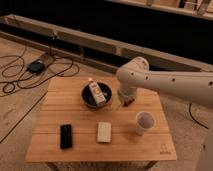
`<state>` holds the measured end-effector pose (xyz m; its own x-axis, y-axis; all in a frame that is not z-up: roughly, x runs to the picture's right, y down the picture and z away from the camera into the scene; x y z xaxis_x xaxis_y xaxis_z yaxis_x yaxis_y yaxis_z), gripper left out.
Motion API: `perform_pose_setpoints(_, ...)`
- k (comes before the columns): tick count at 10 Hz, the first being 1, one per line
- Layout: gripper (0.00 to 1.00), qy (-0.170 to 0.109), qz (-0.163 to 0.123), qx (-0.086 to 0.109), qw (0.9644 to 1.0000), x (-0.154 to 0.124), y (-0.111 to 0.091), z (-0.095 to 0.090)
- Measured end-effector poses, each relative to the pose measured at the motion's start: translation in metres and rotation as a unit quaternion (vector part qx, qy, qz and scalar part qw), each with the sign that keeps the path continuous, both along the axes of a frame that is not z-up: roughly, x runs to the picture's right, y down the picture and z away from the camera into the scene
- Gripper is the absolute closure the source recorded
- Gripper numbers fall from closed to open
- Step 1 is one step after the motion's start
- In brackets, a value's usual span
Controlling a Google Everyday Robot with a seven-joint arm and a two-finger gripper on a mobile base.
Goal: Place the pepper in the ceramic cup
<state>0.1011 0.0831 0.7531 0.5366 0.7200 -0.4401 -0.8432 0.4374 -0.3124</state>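
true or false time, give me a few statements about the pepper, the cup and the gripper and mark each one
1. The pepper lies inside the ceramic cup. False: it is low over the table, between the dark bowl and the cup, right by the gripper.
2. A white-and-orange carton sits in the dark bowl. True.
3. The gripper hangs over the ceramic cup. False: it is down beside the bowl's right side, at the pepper.
4. The ceramic cup stands upright, to the right of the pale block. True.
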Motion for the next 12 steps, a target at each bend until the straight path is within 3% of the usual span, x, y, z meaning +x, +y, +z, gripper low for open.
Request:
perform_pose_setpoints(9, 0.20, 0.004, 0.004, 0.000, 1.0000, 0.001, -0.002, 0.002)
perform_pose_setpoints(12, 0.20, 0.050, 0.013, -0.011, 0.9986, 0.009, -0.007, 0.034)
